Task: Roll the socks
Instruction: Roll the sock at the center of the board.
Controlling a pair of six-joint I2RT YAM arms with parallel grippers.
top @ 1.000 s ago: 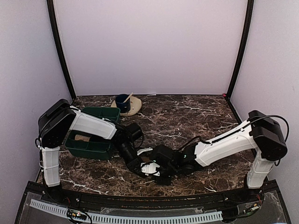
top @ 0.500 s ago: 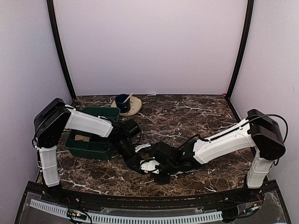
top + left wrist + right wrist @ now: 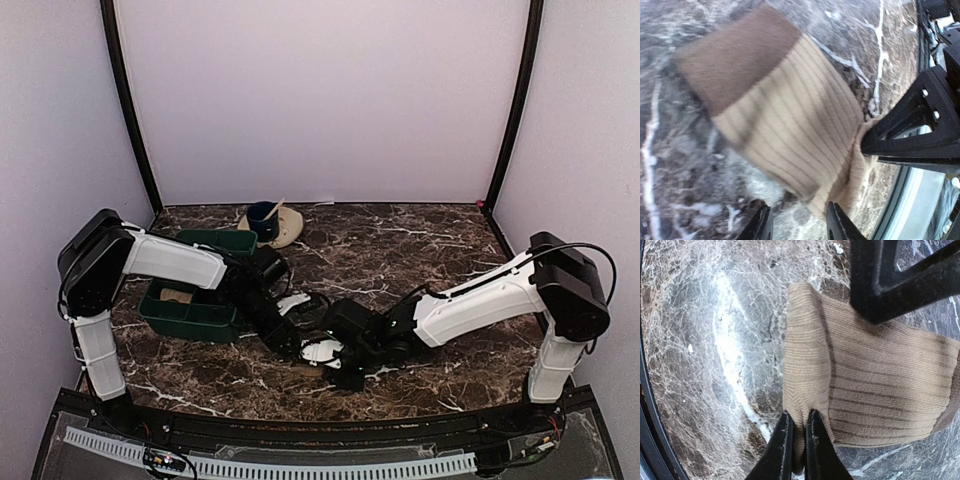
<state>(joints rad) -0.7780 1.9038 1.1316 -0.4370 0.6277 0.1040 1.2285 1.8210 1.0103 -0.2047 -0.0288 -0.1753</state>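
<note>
Right tool (image 3: 799, 416) clamped on sock (image 3: 875, 385), left tool (image 3: 797, 214) apart; dark marbled tabletop (image 3: 400, 250), lilac walls (image 3: 320, 100); green bin (image 3: 190, 322) holding tan item (image 3: 178, 296).

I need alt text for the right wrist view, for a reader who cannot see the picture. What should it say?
The right gripper is shut on the folded edge of a tan ribbed cloth sock, which lies on a dark brown marble table. The left gripper's black finger crosses the top right corner, over the sock.
</note>
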